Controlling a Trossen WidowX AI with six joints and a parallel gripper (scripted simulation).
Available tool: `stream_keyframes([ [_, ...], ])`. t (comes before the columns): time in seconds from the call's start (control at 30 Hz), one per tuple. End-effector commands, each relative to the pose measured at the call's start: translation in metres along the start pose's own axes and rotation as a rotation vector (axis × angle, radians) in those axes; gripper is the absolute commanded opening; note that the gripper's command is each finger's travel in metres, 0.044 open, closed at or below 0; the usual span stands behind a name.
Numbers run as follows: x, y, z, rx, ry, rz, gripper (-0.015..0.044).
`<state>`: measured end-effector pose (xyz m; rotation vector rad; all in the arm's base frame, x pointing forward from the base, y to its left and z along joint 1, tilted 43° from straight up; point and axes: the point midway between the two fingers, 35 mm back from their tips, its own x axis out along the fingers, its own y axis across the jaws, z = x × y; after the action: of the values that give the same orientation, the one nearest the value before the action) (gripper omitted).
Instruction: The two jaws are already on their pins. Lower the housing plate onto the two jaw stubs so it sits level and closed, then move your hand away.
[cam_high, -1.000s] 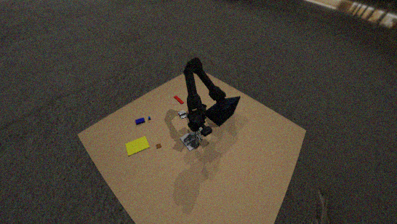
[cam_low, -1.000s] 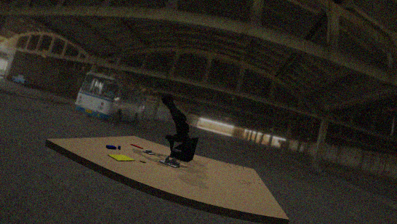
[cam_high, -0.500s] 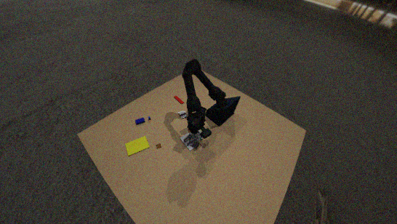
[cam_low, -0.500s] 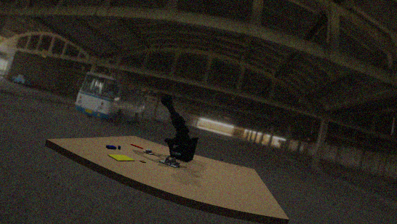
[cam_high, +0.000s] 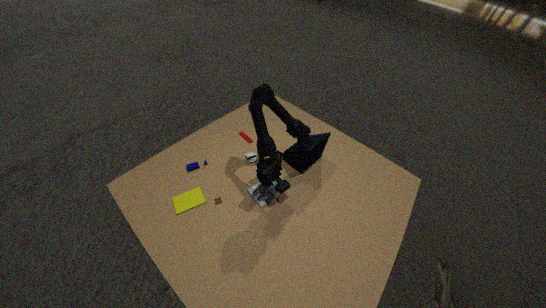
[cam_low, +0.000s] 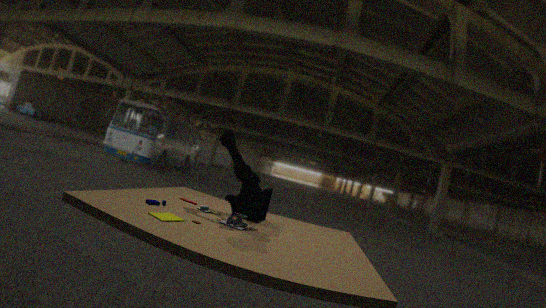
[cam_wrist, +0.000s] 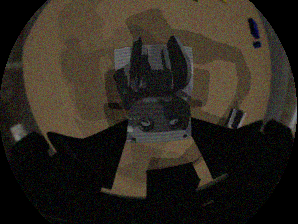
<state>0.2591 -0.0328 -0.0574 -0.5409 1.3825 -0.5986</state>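
My gripper (cam_wrist: 157, 121) (cam_high: 272, 187) is shut on the dark housing plate (cam_wrist: 159, 111), one finger at each side. The plate has two round holes with light marks in them and lies over the rear of the mechanism. Two dark jaws, left (cam_wrist: 137, 62) and right (cam_wrist: 178, 62), point away from the plate above a pale grey base plate (cam_wrist: 121, 56) (cam_high: 252, 188). The jaw stubs are mostly hidden under the housing plate. Whether it touches them or sits level cannot be told. In the top and exterior views the arm and blur hide the housing plate.
A black-and-white block (cam_high: 251, 157) (cam_wrist: 236, 118) stands close to the mechanism. A red bar (cam_high: 245, 137), a blue block (cam_high: 192, 166) (cam_wrist: 254, 28), a small blue piece (cam_high: 205, 162), a yellow plate (cam_high: 189, 201) (cam_low: 166, 216) and a brown square (cam_high: 218, 201) lie around. A dark wedge-shaped box (cam_high: 306, 152) stands beside the arm.
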Motion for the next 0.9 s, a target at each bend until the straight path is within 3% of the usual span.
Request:
stream_keyframes([
  [0.0, 0.0072, -0.0001, -0.0016, -0.009, 0.001, -0.005, 0.0351],
  [0.87, 0.0150, -0.0007, -0.0022, -0.018, 0.001, -0.007, 0.0351],
])
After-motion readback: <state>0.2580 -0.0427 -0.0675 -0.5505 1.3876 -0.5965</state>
